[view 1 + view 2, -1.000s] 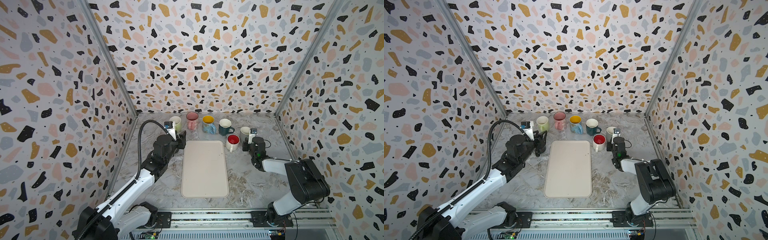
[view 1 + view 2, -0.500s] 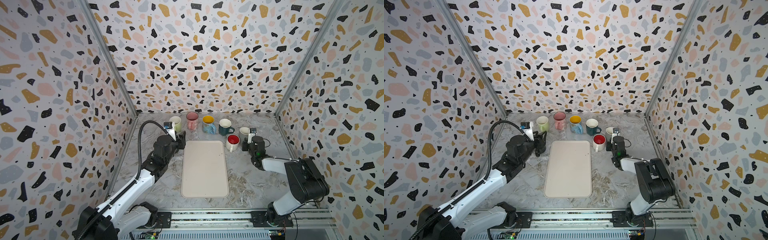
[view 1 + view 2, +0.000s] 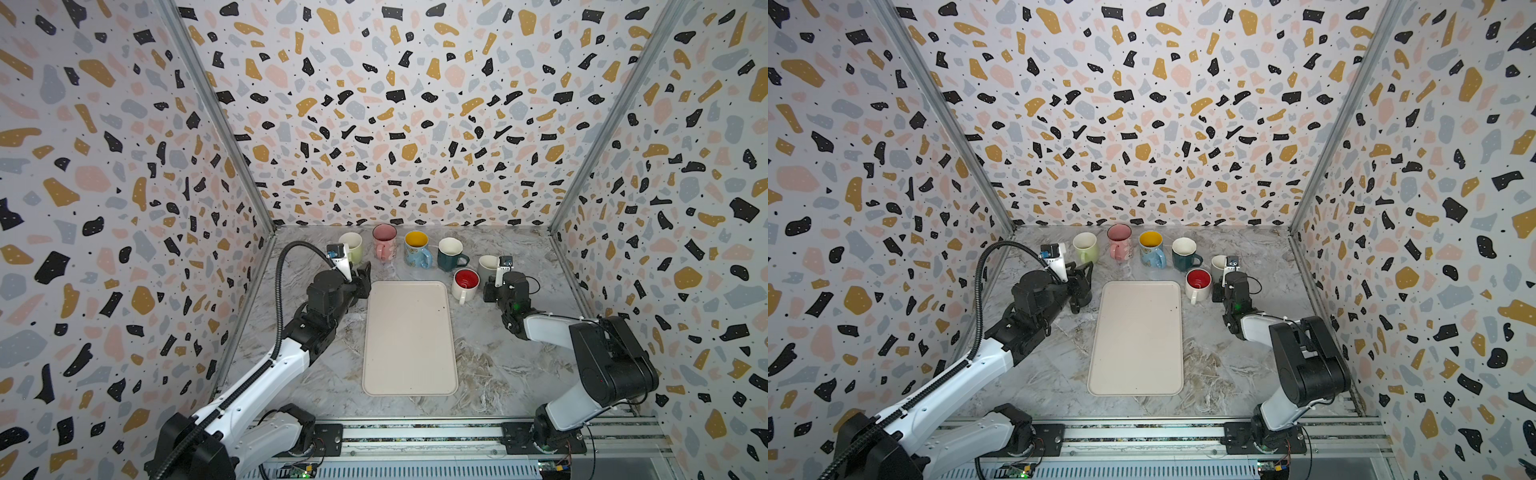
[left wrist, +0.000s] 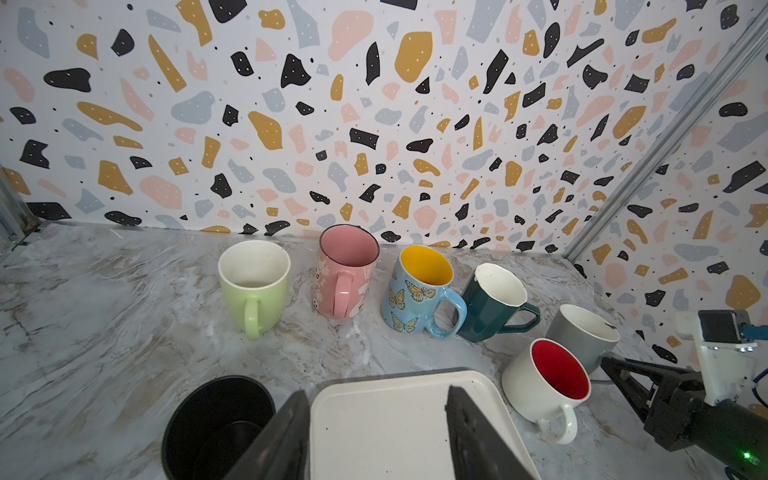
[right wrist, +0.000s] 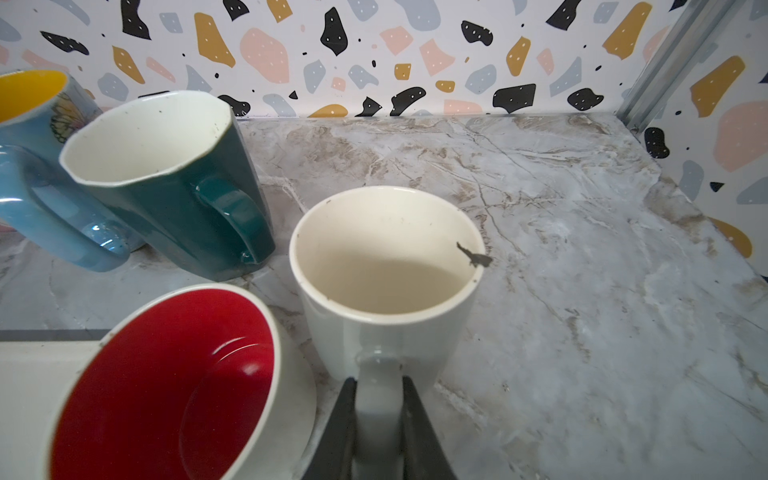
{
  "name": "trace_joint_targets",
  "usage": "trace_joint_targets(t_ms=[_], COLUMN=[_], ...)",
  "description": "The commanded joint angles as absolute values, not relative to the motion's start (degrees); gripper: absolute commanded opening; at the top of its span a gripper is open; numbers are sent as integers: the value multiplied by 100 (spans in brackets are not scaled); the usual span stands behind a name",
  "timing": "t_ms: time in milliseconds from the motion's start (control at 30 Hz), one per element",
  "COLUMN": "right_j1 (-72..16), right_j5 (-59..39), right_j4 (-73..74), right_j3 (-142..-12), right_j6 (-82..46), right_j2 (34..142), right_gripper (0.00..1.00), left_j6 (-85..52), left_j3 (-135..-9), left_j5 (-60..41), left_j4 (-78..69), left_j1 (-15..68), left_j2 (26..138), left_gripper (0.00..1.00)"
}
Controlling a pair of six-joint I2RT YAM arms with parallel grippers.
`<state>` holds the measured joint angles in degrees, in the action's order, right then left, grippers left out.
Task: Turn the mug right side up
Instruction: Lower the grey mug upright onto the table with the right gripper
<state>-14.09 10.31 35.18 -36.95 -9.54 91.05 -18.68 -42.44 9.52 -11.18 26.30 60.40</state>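
Facing terrazzo walls (image 3: 395,104) above marbled tabletop (image 3: 498,365), right end effector (image 5: 379,384) grips grey mug (image 5: 386,332); left end effector (image 4: 378,395) gapes.

A grey ceramic mug (image 3: 487,265) with a white interior is seen standing upright, mouth up, on the marbled tabletop (image 3: 548,249), toward the back right in both top views. A small dark chip is shown on its rim in the right wrist view. Its looped handle is pinched between the two dark fingers of the right gripper (image 5: 379,382). It is set just beside a white mug with a red interior (image 3: 464,284); whether they touch cannot be told.
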Motion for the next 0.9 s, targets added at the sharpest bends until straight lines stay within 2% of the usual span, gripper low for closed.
trace_joint_targets(t_ms=[0,533,867], right_j1=[-1389,-1389,-1406], right_j5=[1105,1125,1155], right_j4=[3712,3560,3445], right_j3=[-3987,-4001,-3991], right_j6=[-1018,-1022,-1028], right_j2=[8995,8954,8919], right_gripper=[0,5,18], left_j6=[-1837,-1817,-1811], left_j3=[-4149,-4087,-4045], left_j5=[1030,1064,1071], left_j4=[-1398,-1397,-1400], left_j1=[2597,2595,2595], left_j2=[5892,5820,5792], left_gripper=[54,54,54])
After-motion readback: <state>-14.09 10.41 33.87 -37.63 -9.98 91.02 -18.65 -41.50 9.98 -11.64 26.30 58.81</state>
